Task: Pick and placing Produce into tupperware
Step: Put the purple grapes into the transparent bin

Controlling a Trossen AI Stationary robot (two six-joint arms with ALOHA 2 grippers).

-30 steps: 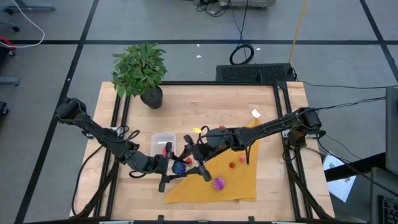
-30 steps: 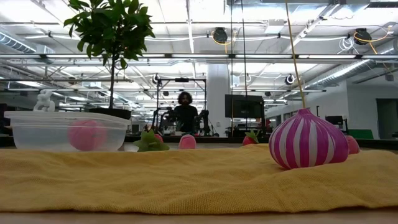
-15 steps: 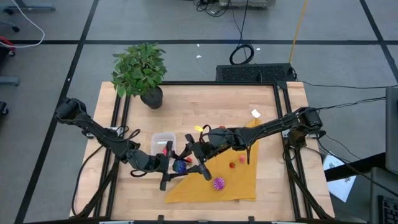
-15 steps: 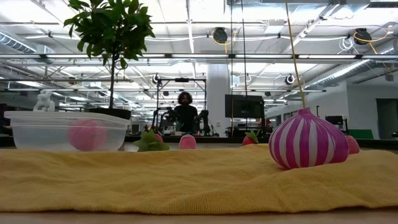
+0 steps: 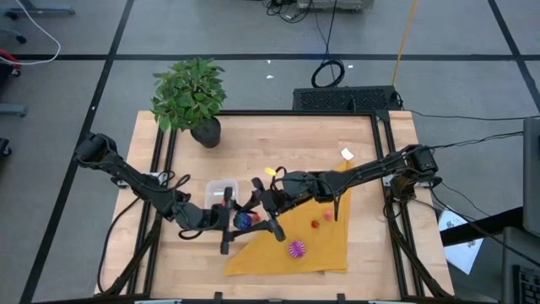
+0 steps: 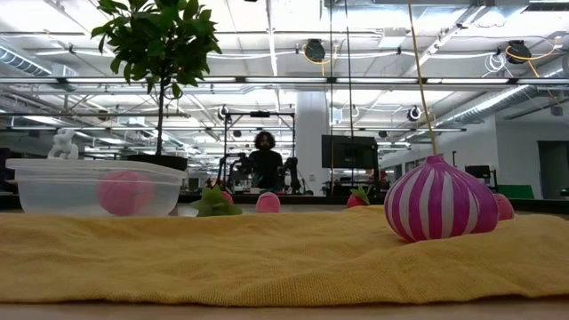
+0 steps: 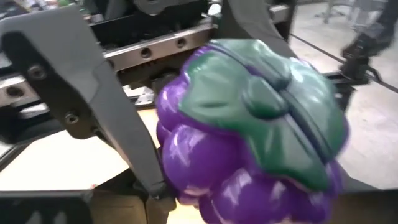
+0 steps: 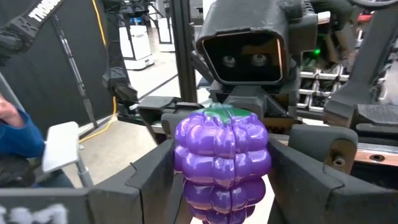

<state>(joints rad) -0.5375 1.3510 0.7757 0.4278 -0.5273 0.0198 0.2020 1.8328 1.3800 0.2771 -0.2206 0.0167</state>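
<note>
A purple toy grape bunch with a green leaf cap (image 5: pixel 243 221) hangs above the table between my two grippers, which face each other. My left gripper (image 5: pixel 237 223) comes at it from the table's left, my right gripper (image 5: pixel 251 219) from the right, and both are shut on it. The clear tupperware (image 5: pixel 221 192) stands just beyond them on the wood, with a pink piece (image 6: pixel 124 193) inside. A pink-and-white striped bulb (image 5: pixel 296 248) and small red pieces (image 5: pixel 315 224) lie on the mustard cloth (image 5: pixel 304 236). My left gripper has the grape bunch (image 7: pixel 249 137) between its two fingers, coming level from the table's left. One finger (image 7: pixel 118 124) lies against the bunch's purple side (image 7: pixel 166 168); the bunch hides the other finger. The bunch is lifted clear, its green cap toward this gripper. My right gripper pinches the grape bunch's two purple sides (image 8: pixel 183 155) between its fingers (image 8: pixel 155 180), coming level from the table's right. The bunch stands upright between them, green cap on top, clear of the table.
A potted plant (image 5: pixel 190 93) stands at the table's far left corner. A white scrap (image 5: pixel 347 154) lies on the wood beyond the cloth. Bare wood lies near the front left. A person sits far off in the room (image 6: pixel 264 160).
My left gripper has swung a little toward the far edge, and the grape bunch has gone with it, closer to the tupperware. My right gripper has followed slightly. Neither gripper's gap has changed.
</note>
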